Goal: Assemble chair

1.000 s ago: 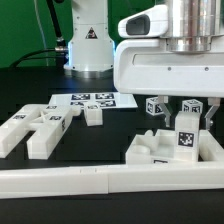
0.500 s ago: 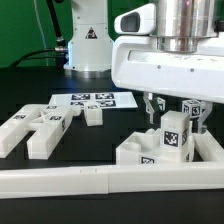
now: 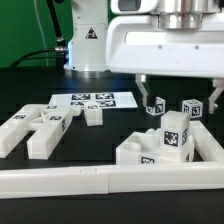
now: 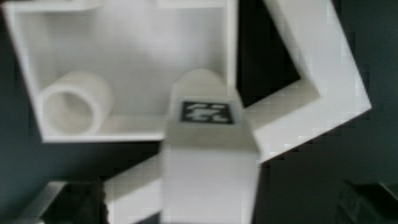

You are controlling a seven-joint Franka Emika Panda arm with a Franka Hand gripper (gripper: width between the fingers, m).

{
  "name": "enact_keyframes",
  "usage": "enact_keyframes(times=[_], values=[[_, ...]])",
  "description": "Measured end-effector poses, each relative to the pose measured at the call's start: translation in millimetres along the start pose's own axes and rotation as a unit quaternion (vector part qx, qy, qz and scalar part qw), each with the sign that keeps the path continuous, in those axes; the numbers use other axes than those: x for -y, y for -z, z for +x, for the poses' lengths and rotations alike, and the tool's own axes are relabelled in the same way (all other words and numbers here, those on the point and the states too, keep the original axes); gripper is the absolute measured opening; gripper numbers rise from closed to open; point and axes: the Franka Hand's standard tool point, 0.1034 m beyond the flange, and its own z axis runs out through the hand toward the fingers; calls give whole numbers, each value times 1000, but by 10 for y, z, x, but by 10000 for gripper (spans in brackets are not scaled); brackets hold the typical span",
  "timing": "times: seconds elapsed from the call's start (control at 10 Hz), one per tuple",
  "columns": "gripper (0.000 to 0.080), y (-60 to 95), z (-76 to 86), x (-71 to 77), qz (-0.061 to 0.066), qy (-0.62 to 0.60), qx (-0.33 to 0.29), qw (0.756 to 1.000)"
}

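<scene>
A white chair seat (image 3: 140, 152) with an upright white piece (image 3: 173, 136) carrying a black tag stands at the exterior view's front right, against the white rail. My gripper (image 3: 178, 92) hangs above it, jaws wide apart and empty, with the fingers (image 3: 143, 88) clear of the part. In the wrist view the tagged piece (image 4: 206, 112) lies below my gripper (image 4: 217, 205), beside the seat plate (image 4: 125, 60) with its round hole. Dark fingertips (image 4: 71, 200) show at both lower corners, apart from the piece.
One loose white chair back lies at the exterior view's left, with a small block (image 3: 93, 115) beside it. The marker board (image 3: 92, 100) lies behind them. Two tagged cubes (image 3: 155, 106) stand behind the seat. A long white rail (image 3: 60, 181) runs along the front. The robot base (image 3: 88, 40) stands at the back.
The gripper has risen straight up off the tagged piece and its fingers now hang clear above it. The seat assembly slid slightly toward the exterior view's left, then stayed put.
</scene>
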Motion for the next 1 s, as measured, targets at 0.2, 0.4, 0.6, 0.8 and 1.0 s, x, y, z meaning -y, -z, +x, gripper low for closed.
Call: enact_keyframes(times=[0.2,0.4,0.6,0.8,1.0], values=[[649,15,-24,-25,-1,1,2,1000],[649,7,-25,-26,-1,2,2,1000],[649,6,-21,-34,1,11,-2,1000],[649,53,-141,-295,10,88,-15,996],[649,55,-171,-600,16,115,-18,993]])
